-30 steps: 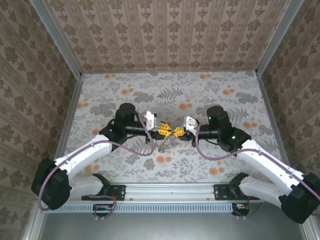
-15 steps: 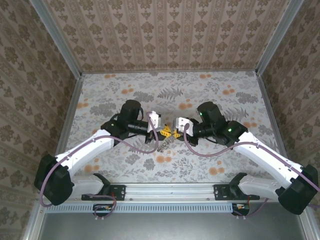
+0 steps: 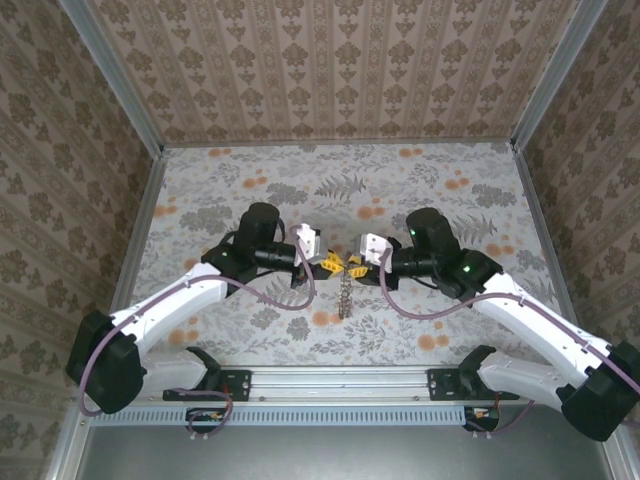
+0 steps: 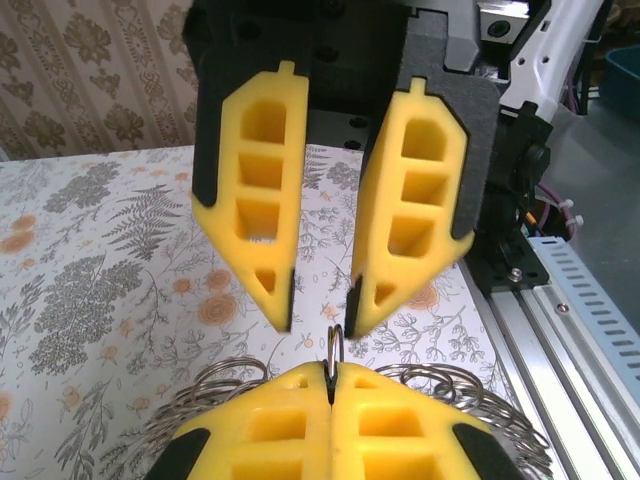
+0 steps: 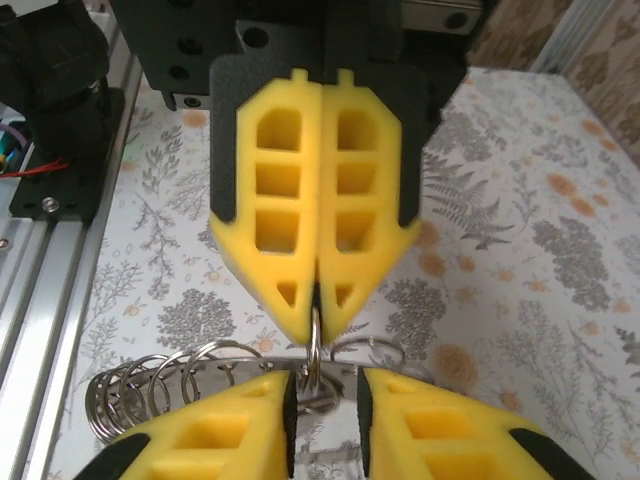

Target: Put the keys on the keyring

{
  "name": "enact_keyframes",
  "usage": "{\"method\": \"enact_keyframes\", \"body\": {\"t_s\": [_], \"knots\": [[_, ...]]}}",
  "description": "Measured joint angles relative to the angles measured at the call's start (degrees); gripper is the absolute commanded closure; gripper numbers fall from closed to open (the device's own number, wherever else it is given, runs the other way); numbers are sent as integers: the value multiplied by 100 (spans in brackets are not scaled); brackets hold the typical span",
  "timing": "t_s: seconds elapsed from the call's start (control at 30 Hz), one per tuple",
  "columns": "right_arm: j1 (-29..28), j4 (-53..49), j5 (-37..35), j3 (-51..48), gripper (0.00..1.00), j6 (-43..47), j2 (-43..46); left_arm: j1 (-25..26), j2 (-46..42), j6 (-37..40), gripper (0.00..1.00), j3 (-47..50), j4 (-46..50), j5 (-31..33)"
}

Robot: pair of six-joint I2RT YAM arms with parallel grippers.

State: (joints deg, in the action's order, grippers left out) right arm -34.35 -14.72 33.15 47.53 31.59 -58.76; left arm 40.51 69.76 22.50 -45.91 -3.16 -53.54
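In the left wrist view my left gripper point(image 4: 330, 385) is shut on a thin metal ring, the keyring point(image 4: 335, 345), pinched edge-on. From above, the left gripper point(image 3: 328, 263) and right gripper point(image 3: 355, 267) meet tip to tip over the table's middle. My right gripper point(image 5: 325, 395) is open, its pads on either side of the keyring point(image 5: 315, 350) with a gap. Several silver wire loops point(image 5: 150, 390) and a flat shiny metal piece point(image 5: 325, 450) hang from the ring. I cannot tell whether that piece is one of the keys. The bunch point(image 3: 345, 295) dangles below the grippers.
The floral tabletop point(image 3: 420, 190) is enclosed by patterned walls. An aluminium rail point(image 3: 340, 380) with both arm bases runs along the near edge. More wire loops point(image 4: 470, 385) spread beside the left fingers.
The right gripper has opened from shut. Both grippers shifted slightly, and the dangling bunch swung from slanting left to hanging straight down. The left gripper has closed on the ring.
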Motion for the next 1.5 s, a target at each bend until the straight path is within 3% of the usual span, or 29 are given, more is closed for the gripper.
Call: {"method": "enact_keyframes", "body": {"t_s": [0.2,0.43,0.6,0.83,1.13,1.5], "knots": [[76,1300,184,-1021,70,-752,310,-52,-7,-669,100,372,-1010,-7],[76,2199,181,-1399,72,-1222,332,-55,-7,-990,100,433,-1650,-149],[79,2417,157,-1458,72,-1257,332,-81,-7,-1034,100,433,-1792,-295],[76,2706,162,-1617,64,-1368,332,-85,-7,-1036,100,433,-1814,-352],[50,3147,177,-1777,64,-1587,319,-85,-7,-1034,100,433,-1814,-345],[-173,3611,-275,-1858,84,-1812,111,-92,-7,-1038,100,433,-1814,-299]]}}
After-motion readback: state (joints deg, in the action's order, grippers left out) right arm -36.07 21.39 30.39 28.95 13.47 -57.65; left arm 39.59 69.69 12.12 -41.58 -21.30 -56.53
